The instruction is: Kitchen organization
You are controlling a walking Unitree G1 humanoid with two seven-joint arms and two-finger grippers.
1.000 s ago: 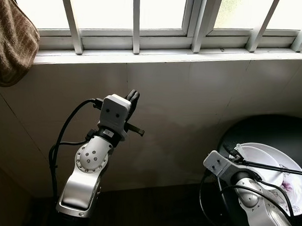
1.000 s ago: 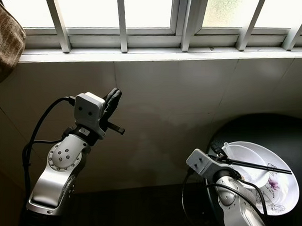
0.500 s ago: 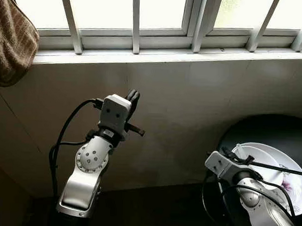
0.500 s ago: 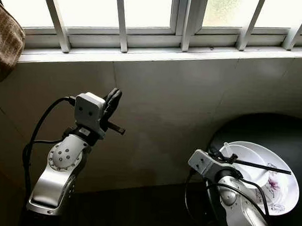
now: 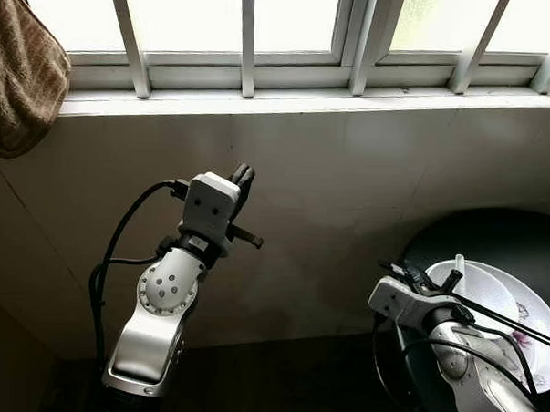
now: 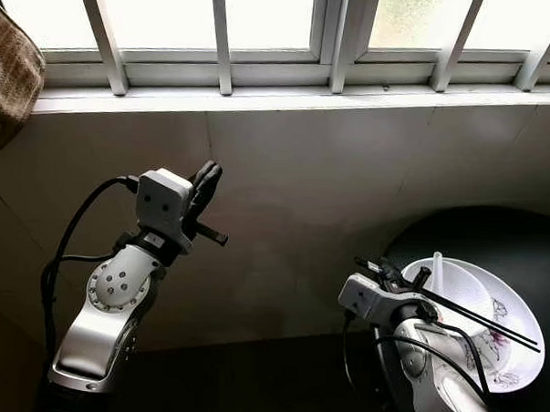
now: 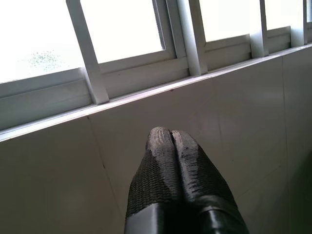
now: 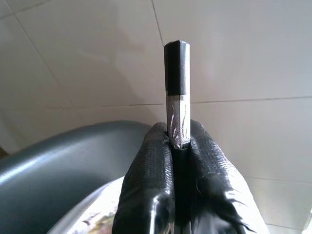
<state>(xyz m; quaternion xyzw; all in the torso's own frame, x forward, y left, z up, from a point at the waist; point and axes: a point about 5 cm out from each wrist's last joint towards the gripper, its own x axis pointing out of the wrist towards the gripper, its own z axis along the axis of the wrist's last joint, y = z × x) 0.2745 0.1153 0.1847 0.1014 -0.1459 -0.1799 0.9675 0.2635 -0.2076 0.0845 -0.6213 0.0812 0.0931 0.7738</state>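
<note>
A white bowl [image 6: 496,280] with a flower print sits on a dark round table [image 6: 475,231] at the lower right. A white spoon [image 6: 436,269] stands in the bowl. My right gripper [image 8: 178,141] is shut on a pair of black chopsticks [image 6: 482,318] with silver ends [image 8: 176,83]; they slant across the bowl, and their short end pokes out toward the wall. My left gripper [image 7: 170,134] is raised in front of the tiled wall at the left, shut with nothing in it [image 5: 242,177].
A barred window [image 5: 246,31] and its sill run along the top above a pale tiled wall [image 5: 349,173]. A brown towel [image 5: 21,67] hangs at the upper left. The floor below the wall is dark.
My right gripper has turned, so the chopsticks now slant down to the right across the bowl. The spoon handle stands more upright. The left arm has stayed still.
</note>
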